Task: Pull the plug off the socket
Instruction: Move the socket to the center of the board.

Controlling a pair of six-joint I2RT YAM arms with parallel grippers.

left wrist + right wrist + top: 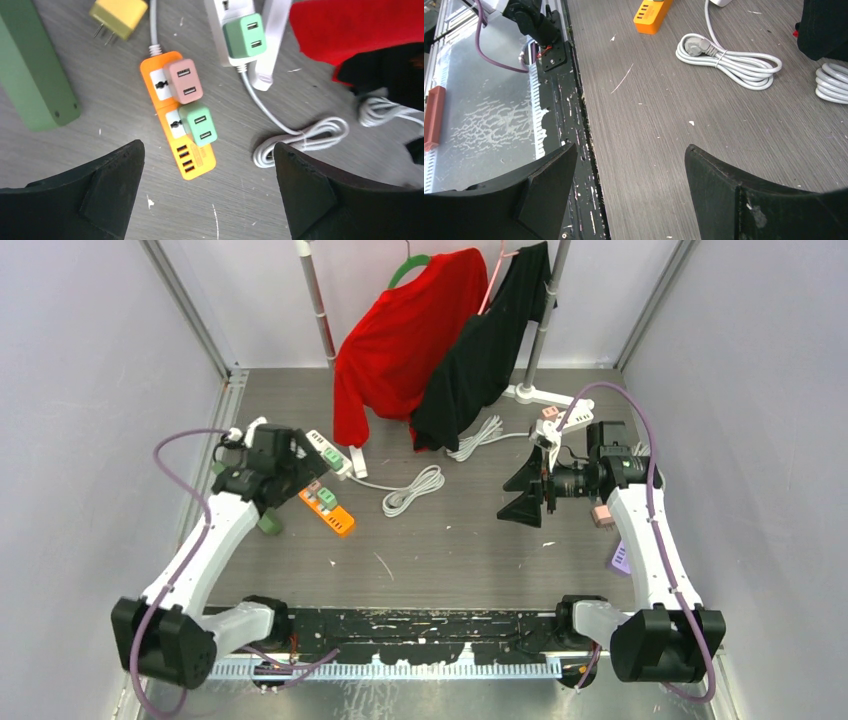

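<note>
Top view: we find the left gripper (300, 462) spread wide and holding nothing, poised above the orange power strip (338, 517) on the left of the table (450, 550). The right gripper (522, 492) is parted, empty, and well apart from that strip.

Left wrist view: the fingers (100, 195) stand fully apart and touch nothing. Below them the orange power strip carries a pink plug (183, 81) and a mint-green plug (198, 124), both seated in its sockets.

Right wrist view: the jaws are parted over the table, with a coiled white cable (729, 57) lying beyond them, untouched.
</note>
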